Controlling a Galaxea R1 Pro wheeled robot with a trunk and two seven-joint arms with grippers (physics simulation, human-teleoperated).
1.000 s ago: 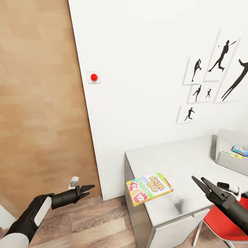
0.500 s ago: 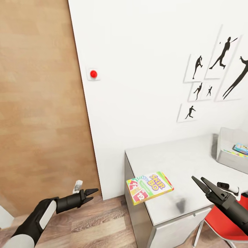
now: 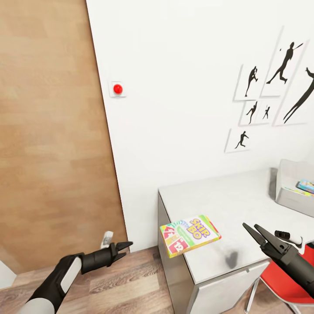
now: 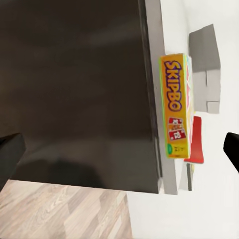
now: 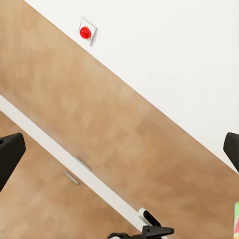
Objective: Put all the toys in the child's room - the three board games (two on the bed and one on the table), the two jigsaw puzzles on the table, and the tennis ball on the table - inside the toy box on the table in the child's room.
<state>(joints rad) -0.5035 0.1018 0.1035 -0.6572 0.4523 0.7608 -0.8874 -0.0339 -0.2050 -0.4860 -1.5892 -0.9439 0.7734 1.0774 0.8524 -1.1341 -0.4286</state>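
The green-purple SKIP-BO board game [image 3: 190, 235] lies flat on the near left corner of the table [image 3: 231, 200], jutting past its edge. The left wrist view looks along it, the SKIP-BO box [image 4: 177, 107] resting above the table's dark side [image 4: 79, 89]. My left gripper [image 3: 123, 249] hangs open low over the floor, left of the table and apart from the box. Over the table's front edge, right of the box, my right gripper [image 3: 253, 230] is open and holds nothing. The toy box [image 3: 288, 174] stands at the far right, a small blue board game [image 3: 306, 186] inside it.
A wooden door [image 3: 52, 131] fills the left, with a red button [image 3: 117, 89] on the white wall beside it. Silhouette posters [image 3: 270, 87] hang above the table. A red chair [image 3: 283, 279] stands under the table's front right. Wood-plank floor [image 3: 131, 283] lies between my left arm and the table.
My left arm has slid right and slightly lower, toward the table's corner. The right arm and the SKIP-BO box have held still. The view has shifted a little.
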